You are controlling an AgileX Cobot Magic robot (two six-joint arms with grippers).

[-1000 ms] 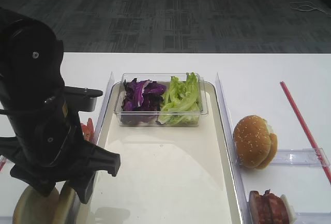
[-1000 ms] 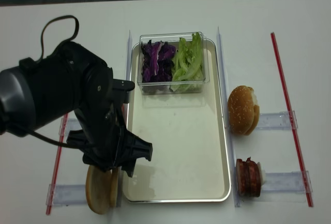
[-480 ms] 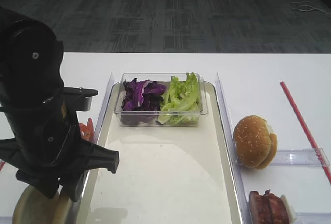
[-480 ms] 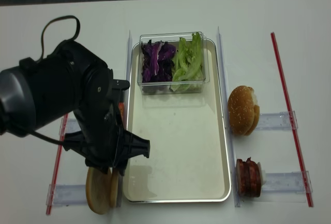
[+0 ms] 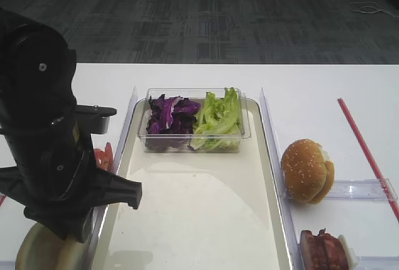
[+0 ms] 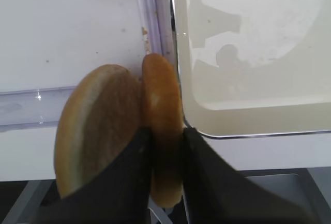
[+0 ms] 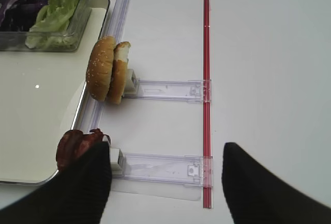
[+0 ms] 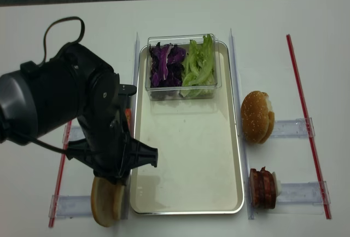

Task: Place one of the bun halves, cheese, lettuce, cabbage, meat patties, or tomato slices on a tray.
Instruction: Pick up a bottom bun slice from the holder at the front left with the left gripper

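L pincer [image 6: 165,157] clamped on inner bun half [image 6: 161,125], upright on edge just beside tray [image 6: 248,115] rim. Looks light, soft, squashy; grip across faces, gently. R pincer [image 7: 165,182] apart, idle.

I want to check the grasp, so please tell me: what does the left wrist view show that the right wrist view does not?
Only the left wrist view shows the left hand shut on the bun half nearest the tray, with a second bun half beside it. Only the right wrist view shows the sesame bun, the meat patties, the lettuce, the cabbage and the open right hand. Both show the tray.
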